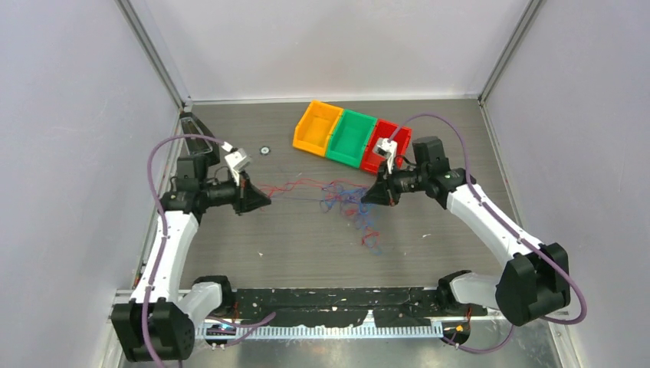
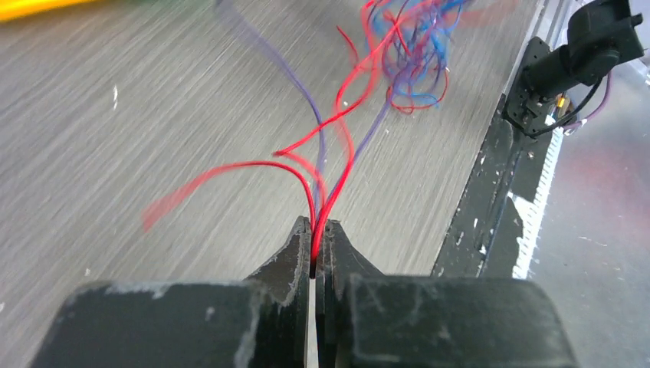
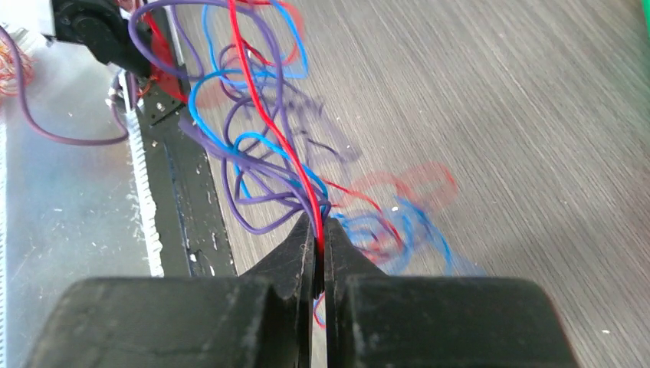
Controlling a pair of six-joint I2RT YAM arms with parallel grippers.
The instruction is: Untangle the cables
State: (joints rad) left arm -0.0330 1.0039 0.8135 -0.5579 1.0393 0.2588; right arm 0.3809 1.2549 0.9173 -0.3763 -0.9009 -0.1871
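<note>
The cables are thin red, blue and purple wires in a loose tangle held up in the air between the two arms. My left gripper is shut on red and purple strands that stretch right toward the tangle. My right gripper is shut on a red strand with purple and blue ones at the tangle's right side. More blue and red loops hang blurred in the air beyond the right fingers. A few strands trail toward the near edge.
Orange, green and red bins stand in a row at the back. A small round object lies at the back left. The black base rail runs along the near edge.
</note>
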